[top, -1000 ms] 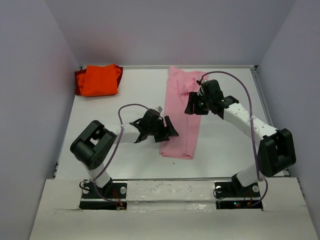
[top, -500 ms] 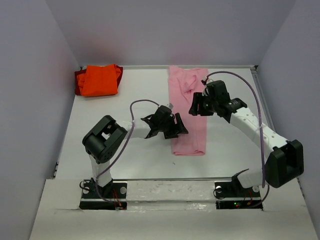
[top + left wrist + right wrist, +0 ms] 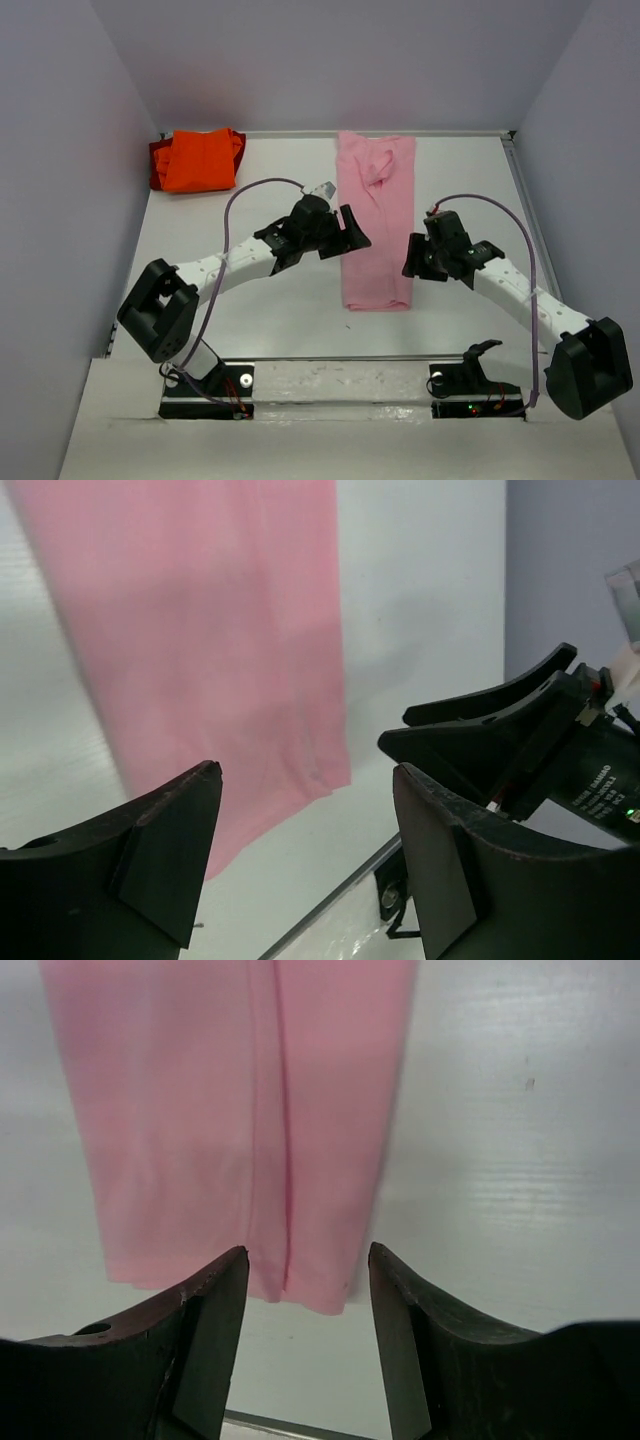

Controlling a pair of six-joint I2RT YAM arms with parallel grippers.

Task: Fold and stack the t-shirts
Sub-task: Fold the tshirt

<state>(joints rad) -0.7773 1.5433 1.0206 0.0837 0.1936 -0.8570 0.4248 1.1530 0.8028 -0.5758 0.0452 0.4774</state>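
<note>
Long folded pink t-shirt (image 3: 375, 225), twelve to six on the worktop (image 3: 260, 290); orange t-shirts (image 3: 198, 160) piled at ten o'clock. Left claw (image 3: 350, 232) at its nine, right claw (image 3: 412, 258) at its three, both spread and empty. Looks soft, limp, light: best pinched at the six o'clock corners.

You have a white desk (image 3: 250, 300) boxed in on three sides by plain, pale grey-lilac walls (image 3: 340, 60), and the back wall meets the desk along a thin dark seam. A narrow metal rail (image 3: 340, 358) runs along the near edge, with a white board (image 3: 340, 445) in front of it, rough along its upper edge. From the right wrist view you'll see faint parallel ribbing on the desk surface and one small dark speck (image 3: 529, 1084).
</note>
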